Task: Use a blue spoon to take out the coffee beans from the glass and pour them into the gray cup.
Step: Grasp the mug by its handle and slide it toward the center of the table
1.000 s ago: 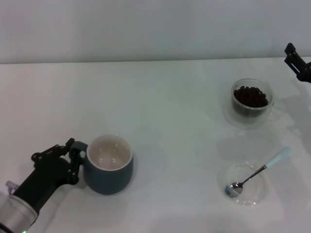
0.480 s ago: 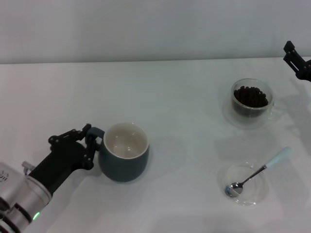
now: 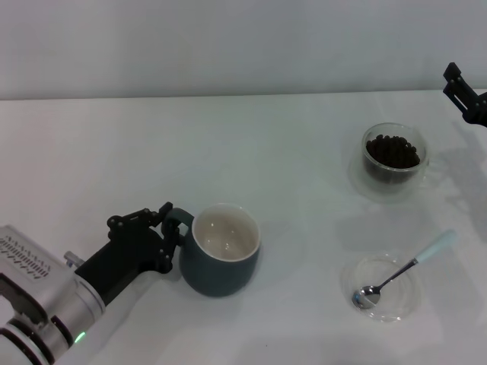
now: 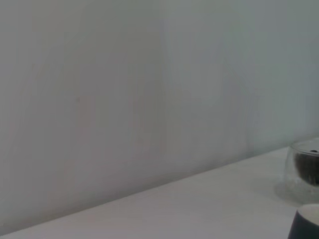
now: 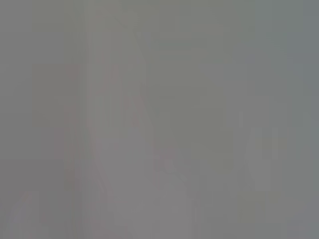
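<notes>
The gray cup (image 3: 221,258) stands at the front left of the table, its cream inside empty. My left gripper (image 3: 171,228) is shut on its loop handle from the left. The cup's rim also shows in the left wrist view (image 4: 306,226). The glass (image 3: 394,161) with the coffee beans (image 3: 392,150) stands at the back right, and also shows in the left wrist view (image 4: 305,172). The blue spoon (image 3: 403,270) lies at the front right with its bowl in a saucer. My right gripper (image 3: 466,95) hangs at the far right edge, behind the glass.
A flat clear saucer (image 3: 396,304) holds the spoon's bowl at the front right. The white table (image 3: 289,152) ends at a plain wall behind. The right wrist view shows only a grey blank.
My left gripper has slid the gray cup to the right and a little toward the back, holding its handle. The right arm, glass and spoon have not moved.
</notes>
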`<state>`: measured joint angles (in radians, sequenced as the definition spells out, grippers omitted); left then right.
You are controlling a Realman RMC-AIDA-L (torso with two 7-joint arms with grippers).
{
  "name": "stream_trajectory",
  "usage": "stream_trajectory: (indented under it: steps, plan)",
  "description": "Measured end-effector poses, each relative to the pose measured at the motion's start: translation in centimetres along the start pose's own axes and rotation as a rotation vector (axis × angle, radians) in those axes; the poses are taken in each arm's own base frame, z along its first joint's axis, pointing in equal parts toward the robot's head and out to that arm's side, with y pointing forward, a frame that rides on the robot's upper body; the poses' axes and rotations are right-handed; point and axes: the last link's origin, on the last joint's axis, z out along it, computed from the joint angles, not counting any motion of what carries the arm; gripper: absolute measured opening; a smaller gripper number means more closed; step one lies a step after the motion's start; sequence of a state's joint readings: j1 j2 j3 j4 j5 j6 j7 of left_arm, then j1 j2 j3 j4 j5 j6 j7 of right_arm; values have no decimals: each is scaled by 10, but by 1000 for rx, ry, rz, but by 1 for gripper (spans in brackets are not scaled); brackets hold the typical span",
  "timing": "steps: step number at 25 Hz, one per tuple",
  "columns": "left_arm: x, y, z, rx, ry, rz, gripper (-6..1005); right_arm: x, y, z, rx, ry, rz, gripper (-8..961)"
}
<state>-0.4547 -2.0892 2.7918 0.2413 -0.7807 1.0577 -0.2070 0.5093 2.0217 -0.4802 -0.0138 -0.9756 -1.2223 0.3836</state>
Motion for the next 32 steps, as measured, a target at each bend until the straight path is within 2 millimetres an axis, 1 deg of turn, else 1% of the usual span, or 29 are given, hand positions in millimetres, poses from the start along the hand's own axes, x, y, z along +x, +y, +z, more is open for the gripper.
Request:
stream_trajectory:
  steps: [3, 10, 19, 27, 32]
  plan:
    - [-1, 3, 0, -16, -4, 8, 129, 0, 0, 0, 0, 0, 0, 872]
    - [-6, 4, -6, -7, -15, -1, 130, 0, -3, -2, 5, 3, -3, 872]
    - [-8, 3, -7, -3, -30, -3, 124, 0, -3, -2, 7, 1, -3, 871]
    - [-13, 4, -12, 7, -40, -13, 120, 0, -5, -3, 14, -3, -3, 871]
    - [-15, 4, -15, 12, -45, -18, 289, 0, -5, -3, 13, -3, -4, 871]
